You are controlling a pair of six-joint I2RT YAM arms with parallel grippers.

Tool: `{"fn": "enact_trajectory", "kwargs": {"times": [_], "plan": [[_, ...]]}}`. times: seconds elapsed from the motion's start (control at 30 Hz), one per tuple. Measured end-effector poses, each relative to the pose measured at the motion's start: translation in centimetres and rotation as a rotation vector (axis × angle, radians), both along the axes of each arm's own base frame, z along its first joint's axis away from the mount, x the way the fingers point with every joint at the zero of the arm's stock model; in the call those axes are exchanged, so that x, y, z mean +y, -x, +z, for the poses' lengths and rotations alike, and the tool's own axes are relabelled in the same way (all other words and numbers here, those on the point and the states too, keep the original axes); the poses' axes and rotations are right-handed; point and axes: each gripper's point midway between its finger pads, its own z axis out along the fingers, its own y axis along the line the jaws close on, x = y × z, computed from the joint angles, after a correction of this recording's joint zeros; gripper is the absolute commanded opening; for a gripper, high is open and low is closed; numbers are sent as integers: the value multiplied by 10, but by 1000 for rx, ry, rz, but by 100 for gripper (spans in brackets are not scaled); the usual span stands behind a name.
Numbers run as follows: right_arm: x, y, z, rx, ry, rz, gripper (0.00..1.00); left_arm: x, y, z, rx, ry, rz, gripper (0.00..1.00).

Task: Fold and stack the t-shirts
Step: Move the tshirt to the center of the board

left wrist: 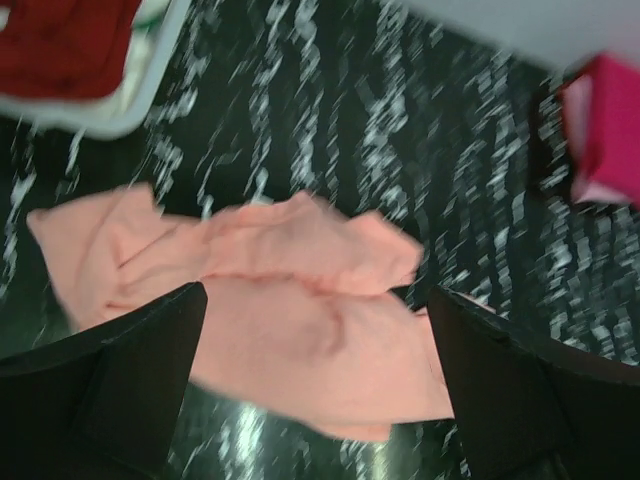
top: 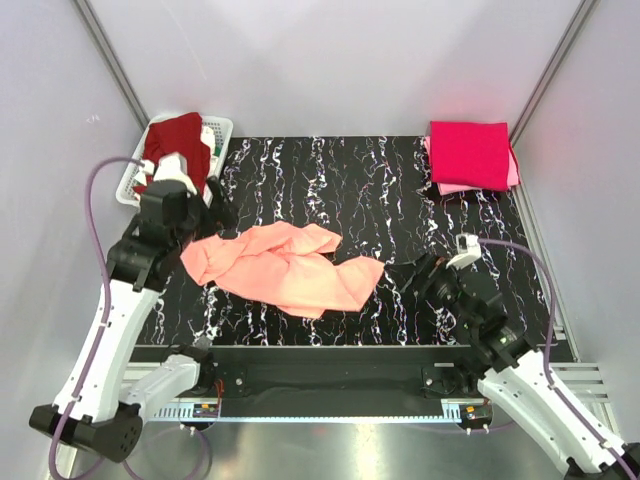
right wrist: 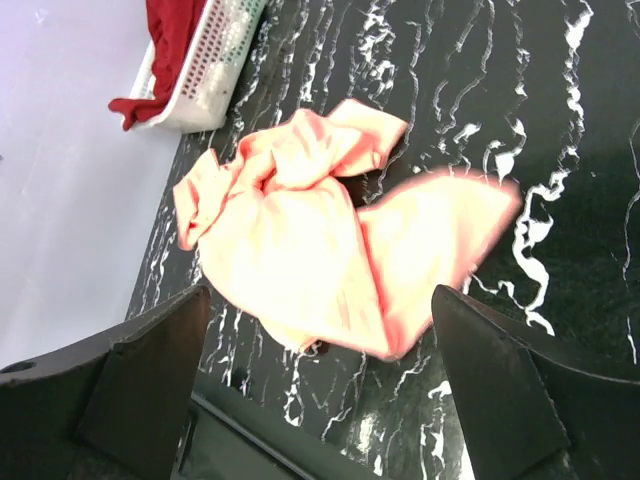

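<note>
Salmon-peach t-shirt [top: 285, 268] lies crumpled, left claw [left wrist: 315, 295] and right claw [right wrist: 320, 295] both gaping wide, gripping nothing.

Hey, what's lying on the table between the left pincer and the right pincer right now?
The salmon-peach t-shirt, crumpled on the black marbled table, lies between the left pincer and the right pincer. The top external view shows it best.

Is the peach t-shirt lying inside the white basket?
No, the peach t-shirt lies crumpled on the black marbled table, outside the white basket.
</note>
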Motion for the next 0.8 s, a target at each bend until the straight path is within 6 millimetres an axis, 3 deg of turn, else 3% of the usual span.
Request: {"fn": "enact_trajectory", "kwargs": {"times": [0.03,0.1,0.17,0.27,0.37,0.5,0.8], "plan": [[1,0,6,1,10,11,100,4,10,-19,52,-17,7,99],[5,-2,16,22,35,30,100,11,24,-37,96,-38,21,99],[14,-10,22,65,72,54,100,16,32,-42,104,-49,33,99],[30,-26,10,172,138,85,100,20,32,-44,113,-65,47,98],[39,-38,-27,320,223,95,100,20,20,-62,175,-95,62,94],[39,-38,-66,466,303,98,99,13,-7,-104,309,-137,67,75],[48,-47,-83,466,301,112,100,-4,-55,-197,528,-185,62,75]]}}
